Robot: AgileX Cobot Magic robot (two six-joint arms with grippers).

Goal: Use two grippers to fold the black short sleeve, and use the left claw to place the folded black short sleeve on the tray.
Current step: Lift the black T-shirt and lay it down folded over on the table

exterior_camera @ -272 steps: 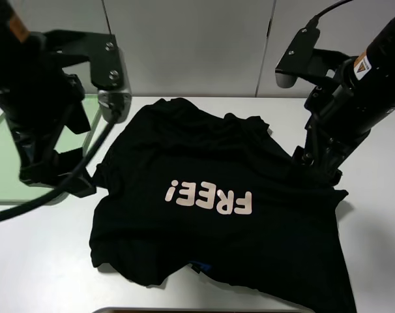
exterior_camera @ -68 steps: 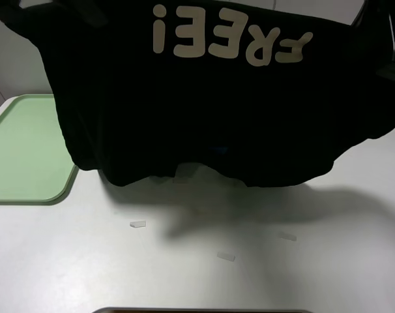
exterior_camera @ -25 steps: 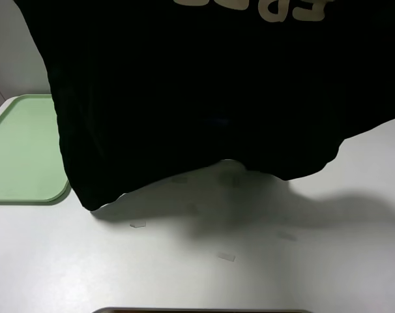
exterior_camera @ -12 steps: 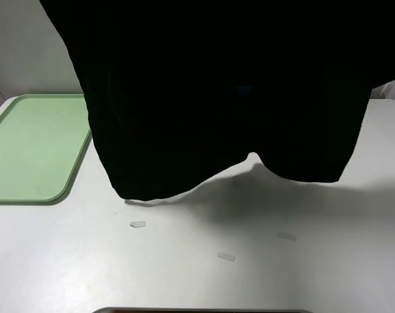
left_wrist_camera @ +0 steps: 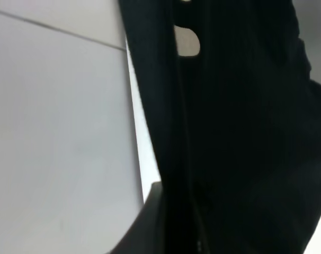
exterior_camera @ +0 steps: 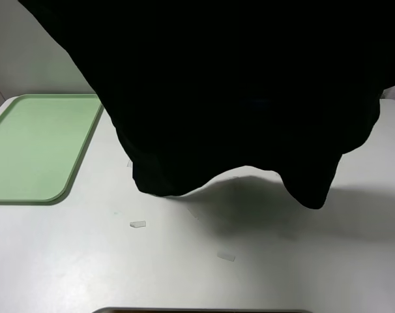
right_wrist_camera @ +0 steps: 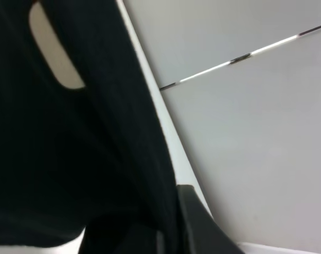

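Shirt (exterior_camera: pixel 236 98) hangs above the desk (exterior_camera: pixel 87 261), not yet folded; tray (exterior_camera: pixel 34 143) at the left edge waits. Left pincer (left_wrist_camera: pixel 168 225) and right pincer (right_wrist_camera: pixel 168 230): both clamped on the cloth.

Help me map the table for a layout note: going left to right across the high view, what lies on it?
Tray → pale scrap → second pale scrap. The shirt hangs across most of the width, so it has no clear place.
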